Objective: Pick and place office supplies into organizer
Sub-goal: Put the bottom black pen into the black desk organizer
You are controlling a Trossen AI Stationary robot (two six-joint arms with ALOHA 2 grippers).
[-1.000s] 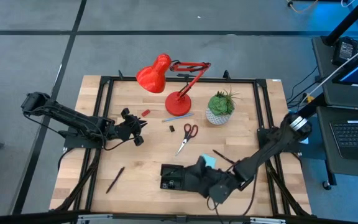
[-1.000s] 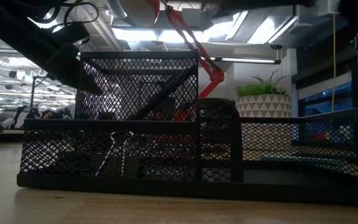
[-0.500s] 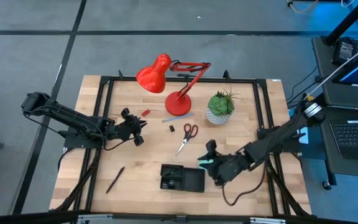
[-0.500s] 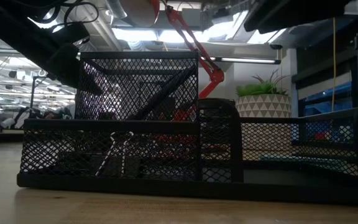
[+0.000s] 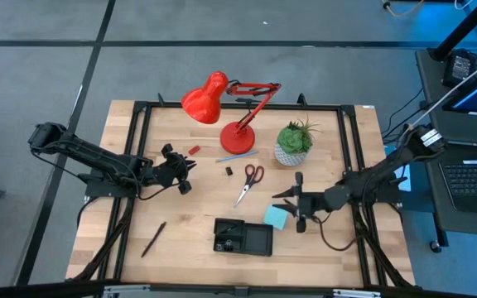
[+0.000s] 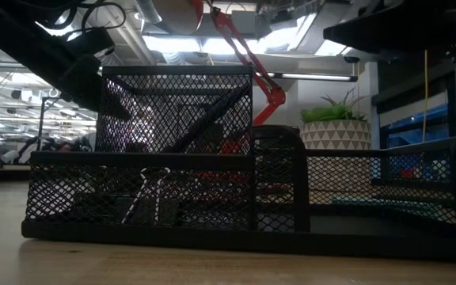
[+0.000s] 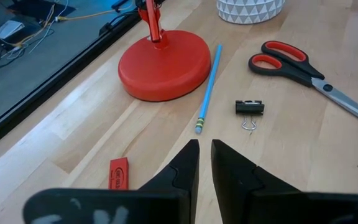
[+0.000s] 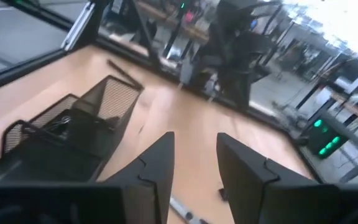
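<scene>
The black mesh organizer [image 5: 243, 237] sits near the table's near edge and fills the low view [image 6: 172, 158]; small dark items lie in its left end. The light blue sticky-note pad [image 5: 275, 217] lies flat on the table at the organizer's right end. My right gripper [image 5: 288, 203] hovers open just right of the pad, pointing left over the organizer [image 8: 73, 134]. The red-handled scissors [image 5: 249, 180], a black clip [image 5: 229, 171], a red piece [image 5: 194, 150] and a dark pen [image 5: 153, 238] lie on the wood. My left gripper [image 5: 182, 171] waits shut at the left, facing the clip [image 7: 249, 107] and the scissors [image 7: 291, 62].
A red desk lamp [image 5: 237, 136] and a potted plant [image 5: 293, 142] stand toward the far edge, with a blue pencil [image 5: 237, 155] by the lamp's base. A black frame rails the table's sides. Bare wood lies between the pen and the organizer.
My right gripper has swung away from the near edge beside the organizer's right end, toward the far-right, turning as it went. The sticky-note pad now lies uncovered beside the organizer, about where it was. My left arm has kept still.
</scene>
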